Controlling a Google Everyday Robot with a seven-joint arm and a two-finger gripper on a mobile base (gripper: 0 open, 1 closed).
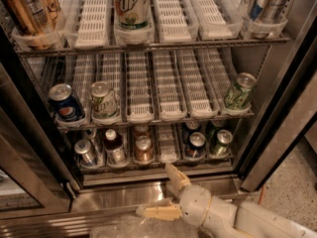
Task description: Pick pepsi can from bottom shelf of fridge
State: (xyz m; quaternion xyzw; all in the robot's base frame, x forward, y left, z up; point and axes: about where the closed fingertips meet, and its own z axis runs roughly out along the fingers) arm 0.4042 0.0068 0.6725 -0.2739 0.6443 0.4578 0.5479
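Observation:
The pepsi can (pixel 196 145), dark navy with a silver top, stands at the front of a right-hand lane on the bottom shelf (pixel 167 148) of the fridge (pixel 124 195). A green can (pixel 221 142) stands just right of it. My gripper (pixel 154 189) is open and empty, low over the steel sill, in front of and below the shelf's empty middle lane, left of the pepsi can. One finger (pixel 177 176) points up at the shelf and the other (pixel 156 212) points left.
The bottom shelf also holds a silver can (pixel 85 151), a dark bottle (pixel 114 147) and a brown can (pixel 143 149). The middle rack holds a brighter blue logo can (pixel 65 103), a pale can (pixel 103 99) and a green can (pixel 238 91). The door frame (pixel 277 133) stands at the right.

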